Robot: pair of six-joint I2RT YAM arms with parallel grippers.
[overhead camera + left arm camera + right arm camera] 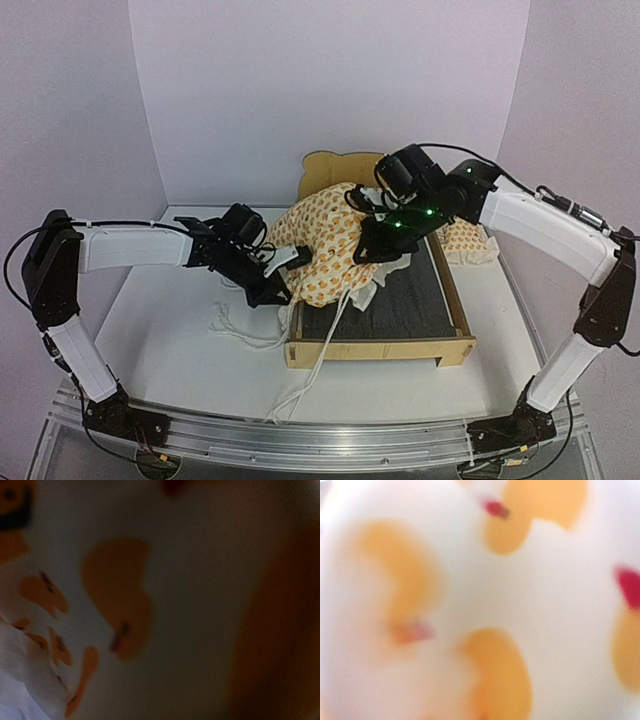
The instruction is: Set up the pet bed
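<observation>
Gripping an orange-printed mattress cushion (325, 240) from both sides, bunched up over the pet bed (380, 350).

Standing lengthwise on the table (170, 350), scalloped headboard at the far end, low footboard towards the arm bases, dark grey base bare along the near half. Clamped shut on the cushion's edge with the left gripper (283, 290), just outside the bed's left rail. Clamped shut on cushion fabric with the right gripper (377, 250) as well, over about the middle of the bed (fingertips buried in cloth; both wrist views filled with blurred orange-and-white print). Trailing white ties (240, 325) across the bed's left rail and onto the table beside it. Lying just off the bed's right rail, towards the headboard end: a small matching pillow (470, 240).
</observation>
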